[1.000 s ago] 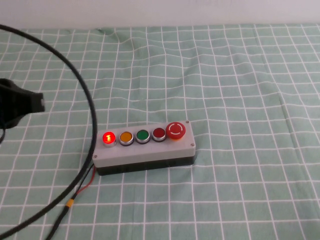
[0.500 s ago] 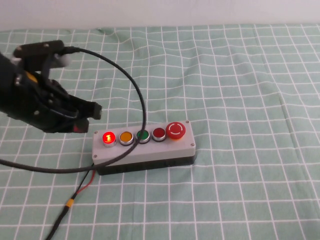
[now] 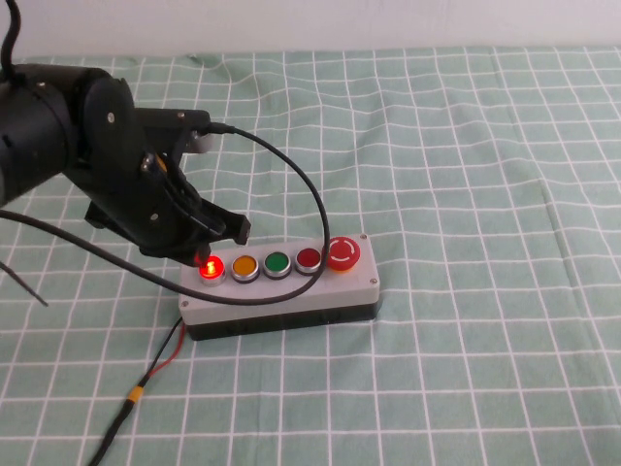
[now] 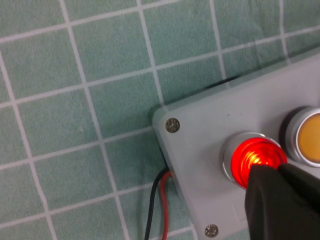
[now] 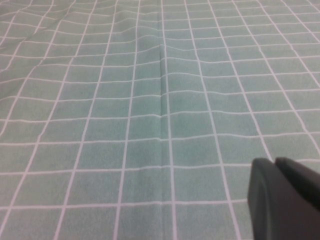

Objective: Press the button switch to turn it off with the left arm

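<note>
The button switch (image 3: pixel 211 270) glows bright red at the left end of the grey five-button box (image 3: pixel 281 296). It also shows lit in the left wrist view (image 4: pixel 252 159). My left gripper (image 3: pixel 206 251) is shut and empty, its tip over the lit button's edge, seen close in the left wrist view (image 4: pixel 270 172). I cannot tell if it touches the button. My right gripper (image 5: pixel 274 170) is shut and empty over bare cloth, out of the high view.
On the box follow a yellow button (image 3: pixel 244 266), a green button (image 3: pixel 277 263), a darker red button (image 3: pixel 308 259) and a big red mushroom button (image 3: pixel 341 253). A thin red-black wire (image 3: pixel 160 361) leaves the box's left end. A thick black cable (image 3: pixel 306 199) arcs over the box.
My left arm has swung in from the left edge toward the box, and its tip now sits over the lit red button. The button stays lit.
</note>
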